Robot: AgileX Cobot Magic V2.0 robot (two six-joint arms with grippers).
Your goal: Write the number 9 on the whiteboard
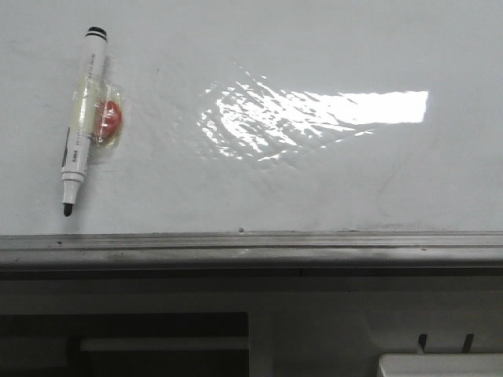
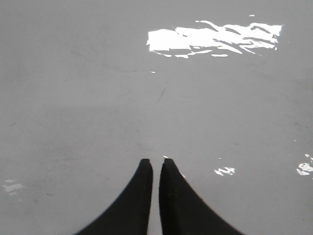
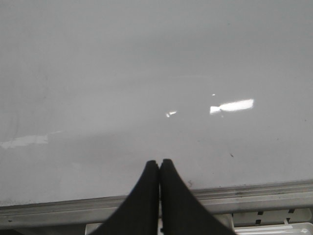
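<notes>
- Whiteboard fills most of the front view, glossy and white, with faint smudges and thin stray marks; no drawn 9 shows on it in any view.
- Rail, grey metal, runs left to right along the board's near edge; it also shows in the right wrist view, just beyond the fingertips.
- Glare, a bright window reflection, sits right of centre on the board, rippled at its left end.
- Marker lies on the board at far left, well apart from the glare, white-bodied and slightly tilted, its black tip pointing toward the rail and its capped end pointing away.
- Tape, clear and crinkled, wraps the marker's middle, with a red lump touching the marker's right side under it.
- Left gripper hangs over bare board, its black fingers nearly pressed together with only a thin slit between them, holding nothing.
- Right gripper sits above the board near the rail, fingers pressed together and empty.
- Neither gripper shows in the front view.
</notes>
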